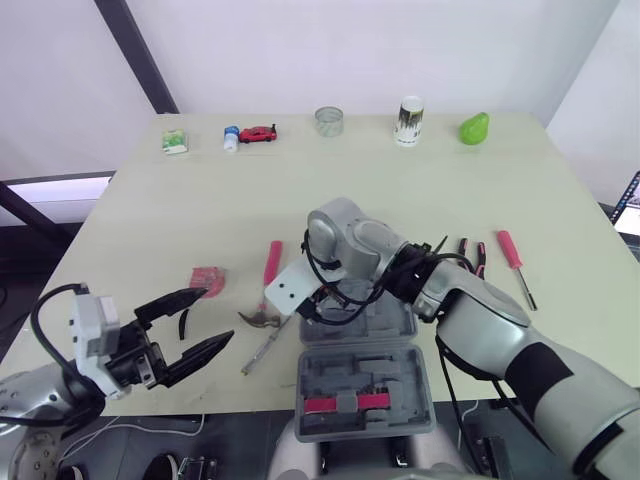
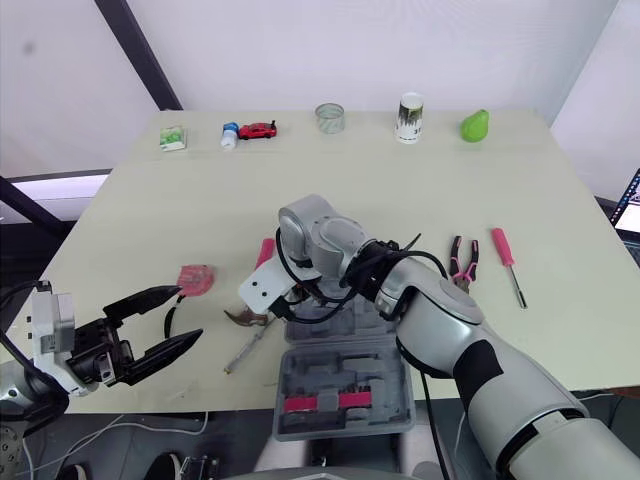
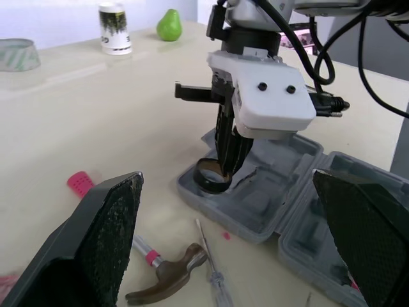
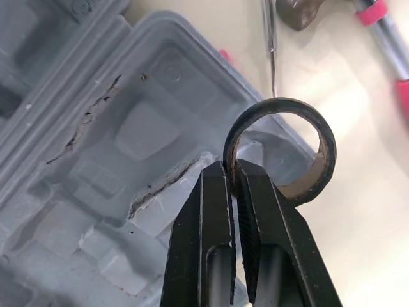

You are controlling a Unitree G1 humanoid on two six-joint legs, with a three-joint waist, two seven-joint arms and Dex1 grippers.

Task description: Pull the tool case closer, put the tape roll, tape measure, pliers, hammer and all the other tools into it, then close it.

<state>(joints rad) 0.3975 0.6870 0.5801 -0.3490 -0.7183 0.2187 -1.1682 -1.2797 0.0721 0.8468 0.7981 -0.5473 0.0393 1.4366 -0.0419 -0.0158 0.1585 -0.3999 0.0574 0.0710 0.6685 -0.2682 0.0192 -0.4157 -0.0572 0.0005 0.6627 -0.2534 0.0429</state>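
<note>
The grey tool case (image 1: 400, 365) lies open at the table's front centre, with a red-handled tool in its near half. My right gripper (image 4: 233, 169) is shut on a black tape roll (image 4: 319, 137), holding it flat over the left corner of the case's far half. Left of the case lie the pink-handled hammer (image 1: 265, 300) and a thin screwdriver (image 1: 262, 350). A red tape measure (image 1: 208, 280) sits further left. The pliers (image 1: 470, 255) and a red screwdriver (image 1: 515, 262) lie to the case's right. My left gripper (image 1: 213, 317) hangs open at the front left, holding nothing.
Along the far edge stand a green box (image 1: 175, 141), a small bottle (image 1: 231, 137), a red toy car (image 1: 258, 133), a clear tape ring (image 1: 329, 121), a can (image 1: 409, 120) and a green pear (image 1: 474, 128).
</note>
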